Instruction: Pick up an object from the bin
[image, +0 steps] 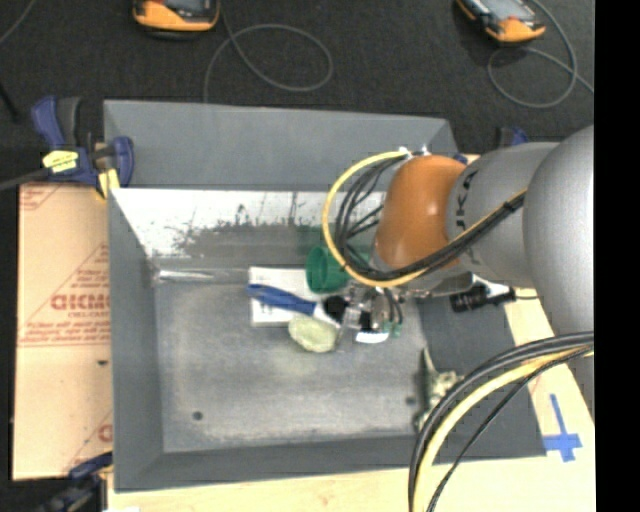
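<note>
Grey sheet metal is forming the bin (215, 405), and its floor is lying bare over roughly the left third and along the near edge. The arm (555, 230) is reaching in over the bin's right edge, with its orange cover (425, 215) and looped cables (340, 215) hanging over the right part of the far wall. The gripper (365, 315) is sitting low over the floor, right of the bin's centre, at the right end of a small cluster of things. How far the claw is standing open cannot be told, as the wrist is covering it from above, and nothing is showing as held in it. A pale yellow-green lump (313, 336), rounded and soft-looking, is lying just beside the gripper on its left, nearest of all the things; whether the two are touching cannot be told. A white flat pack (266, 310) is lying just left of the lump, towards the bin's centre, with a blue strip (280, 296) lying slantwise across it. A dark green piece (322, 268) is lying at the pack's far right corner, partly under the cables. A small white piece (372, 337) is showing directly under the gripper on its near side.
</note>
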